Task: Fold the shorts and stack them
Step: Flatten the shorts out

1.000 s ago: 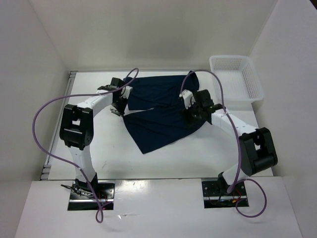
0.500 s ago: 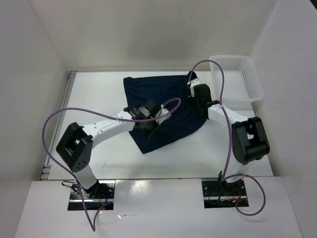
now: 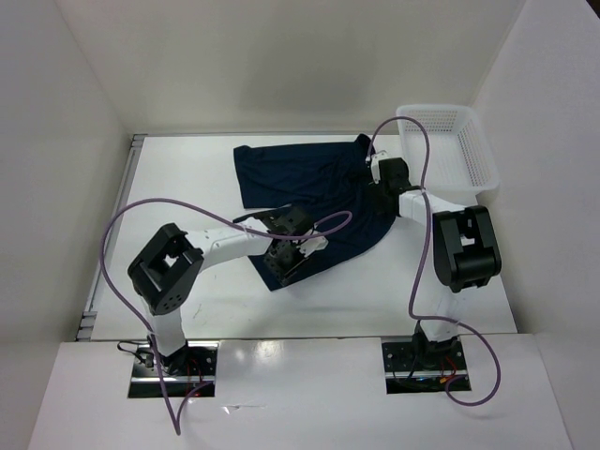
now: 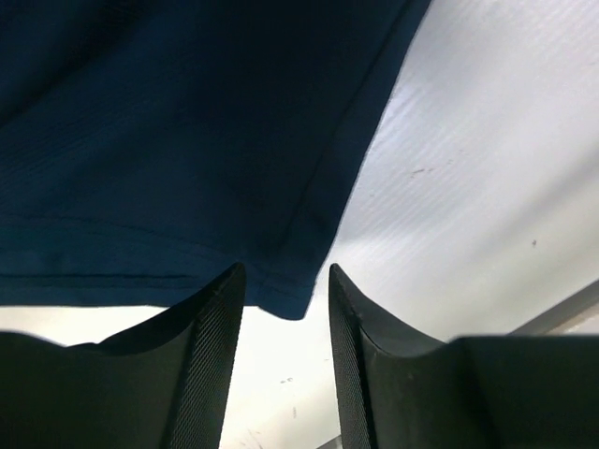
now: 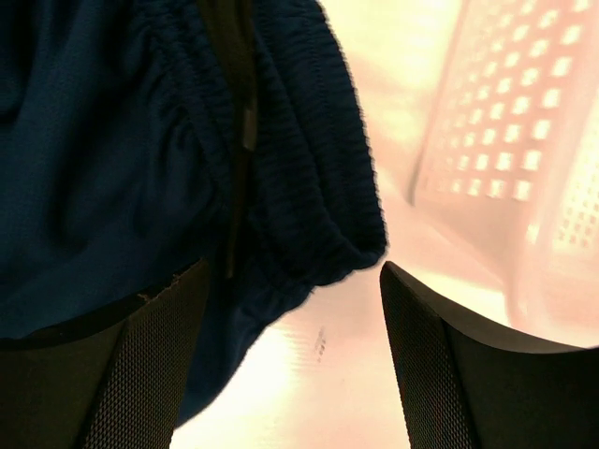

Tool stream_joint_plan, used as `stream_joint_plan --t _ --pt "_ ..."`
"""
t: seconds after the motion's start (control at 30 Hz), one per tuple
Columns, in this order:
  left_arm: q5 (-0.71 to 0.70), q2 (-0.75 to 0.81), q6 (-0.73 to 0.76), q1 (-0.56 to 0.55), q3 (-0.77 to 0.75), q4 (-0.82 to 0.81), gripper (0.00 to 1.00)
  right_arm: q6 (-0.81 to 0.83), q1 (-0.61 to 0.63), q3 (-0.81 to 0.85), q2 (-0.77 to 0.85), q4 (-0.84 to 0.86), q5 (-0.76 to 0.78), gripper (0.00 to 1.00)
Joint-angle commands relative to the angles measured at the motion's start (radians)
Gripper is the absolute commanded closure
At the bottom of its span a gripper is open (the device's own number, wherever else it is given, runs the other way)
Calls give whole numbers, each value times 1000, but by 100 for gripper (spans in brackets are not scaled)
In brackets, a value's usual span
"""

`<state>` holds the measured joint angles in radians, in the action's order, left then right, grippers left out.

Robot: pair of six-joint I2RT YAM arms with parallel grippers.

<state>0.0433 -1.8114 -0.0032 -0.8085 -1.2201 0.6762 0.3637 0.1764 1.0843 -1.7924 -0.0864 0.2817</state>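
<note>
Dark navy shorts (image 3: 309, 192) lie spread on the white table, waistband to the right. My left gripper (image 3: 291, 261) hovers open over the near hem corner (image 4: 281, 299), which shows just past its fingertips (image 4: 211, 337). My right gripper (image 3: 380, 178) is open at the gathered elastic waistband (image 5: 309, 215) at the shorts' right edge; the band lies between the open fingers (image 5: 421, 346), not pinched.
A white perforated basket (image 3: 450, 150) stands at the back right, close to the right gripper, and shows in the right wrist view (image 5: 505, 140). White walls enclose the table on the left, back and right. Purple cables loop over both arms.
The left arm has swung from the shorts' left edge across to the near hem corner. The right gripper has moved from the shorts' middle back to the waistband. The shorts lie as before.
</note>
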Motion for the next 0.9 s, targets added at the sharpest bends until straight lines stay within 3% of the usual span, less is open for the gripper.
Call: stream_joint_plan --t 0.0,0.13,0.17,0.33,0.47,0.57,0.6,0.67,0.87 --pt "76 -38 3 5 -12 14 51 15 -9 42 -44 63 -45 21" --pt "119 -62 3 26 -3 14 61 35 -9 51 -76 51 -55 21" --pt "119 -62 3 38 -2 14 63 35 -9 51 -76 51 -55 26" --pt "185 -80 3 74 31 -18 92 35 -9 19 -61 16 -81 45" --pt "126 -51 3 132 99 -38 100 82 -9 -12 -4 -48 -131 60" --pt "54 20 3 169 204 -17 100 152 -9 -33 65 -191 -242 72" --pt "24 43 3 201 255 14 100 184 -9 -34 82 -225 -278 88" --pt "-2 125 3 232 300 51 100 230 -9 -59 143 -335 -321 100" --pt "-89 333 3 261 341 209 100 489 17 -93 299 -722 -415 100"
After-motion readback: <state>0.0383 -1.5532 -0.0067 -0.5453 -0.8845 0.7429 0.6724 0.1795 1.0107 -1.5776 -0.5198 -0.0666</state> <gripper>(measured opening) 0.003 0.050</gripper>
